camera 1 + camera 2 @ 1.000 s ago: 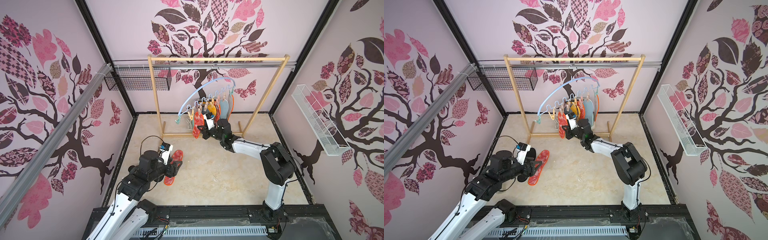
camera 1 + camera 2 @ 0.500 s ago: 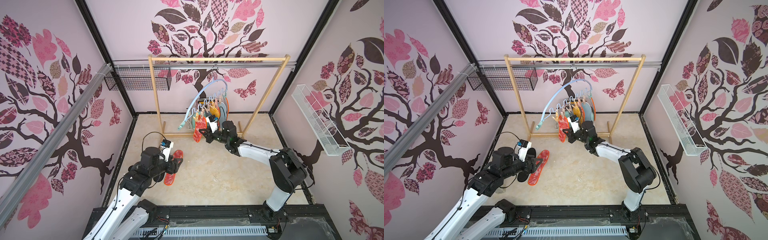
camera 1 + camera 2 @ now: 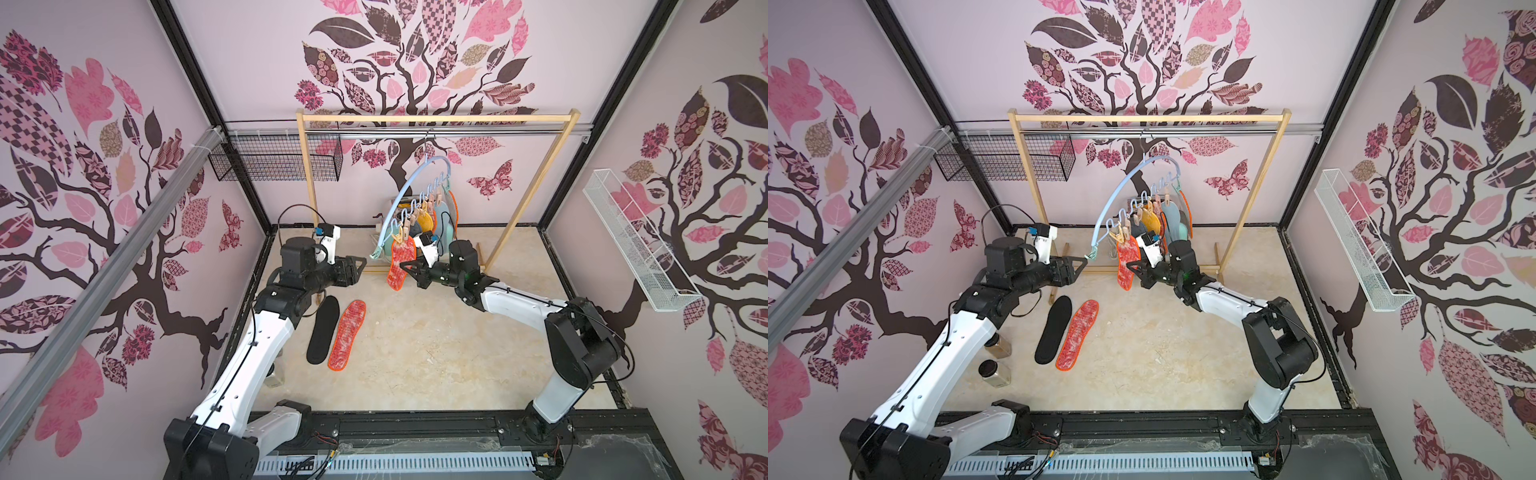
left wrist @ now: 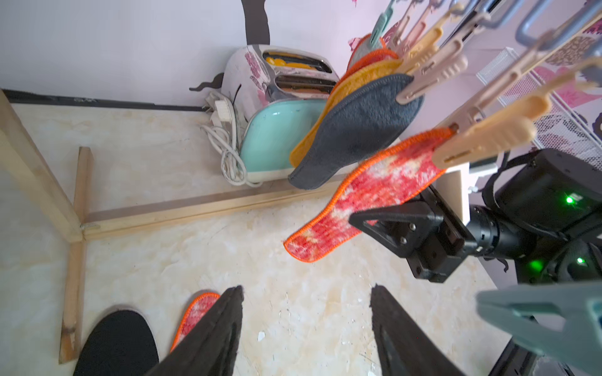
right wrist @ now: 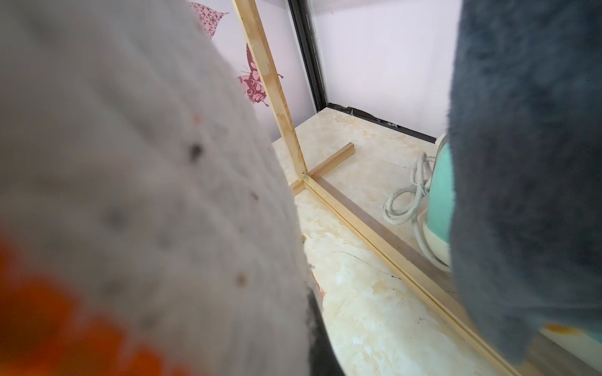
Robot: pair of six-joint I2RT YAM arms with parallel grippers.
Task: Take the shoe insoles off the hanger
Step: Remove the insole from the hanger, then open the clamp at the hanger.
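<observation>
Pale blue plastic, the hanger hooks on the rack's top rail and hangs tilted. Its low end is just beside the left gripper, whose jaws stand apart and empty. The right gripper is clamped on the lowest red insole, which a beige peg pins. A grey insole and a mustard insole hang behind it. A black insole and a second red insole lie side by side on the floor, near its left edge.

Bright, even, diffuse light; only faint soft shadows on floor under wooden rack. In both top views walls splay outward. Right wrist: insole against lens, heavily blurred.
</observation>
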